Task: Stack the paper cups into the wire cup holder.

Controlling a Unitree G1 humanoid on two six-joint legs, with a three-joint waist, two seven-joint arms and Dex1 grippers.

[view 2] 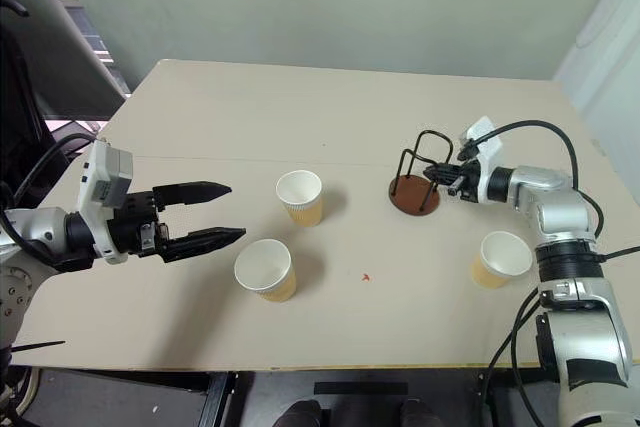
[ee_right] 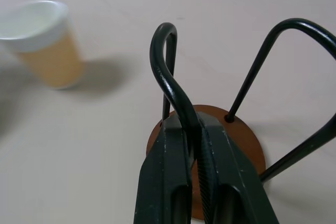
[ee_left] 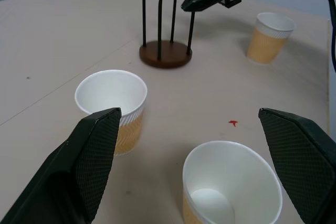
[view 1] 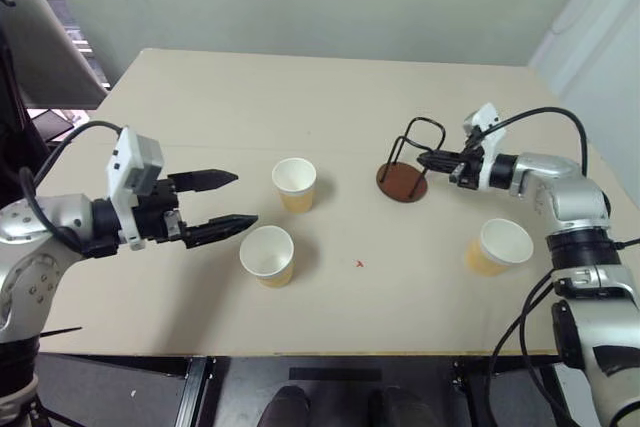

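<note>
Right gripper (ee_right: 197,145) is clamped on one wire loop of the wire cup holder (view 1: 404,184); keep that pinch, moving the holder toward the cups while your wide-open left gripper (view 1: 225,201) stays empty above the paper cup (view 1: 267,255) just beneath it.

Both arms are built of rounded silver-grey metal segments joined by black collars, with loose black cables looping alongside them. Each wrist carries a small white boxy camera housing. The left pincer (view 1: 226,199) has two long black tapered fingers (ee_left: 86,161) whose inner faces bear a fine diamond-knurled texture. The right pincer (view 1: 428,160) is likewise black, slim and pointed, behind a white band.
</note>
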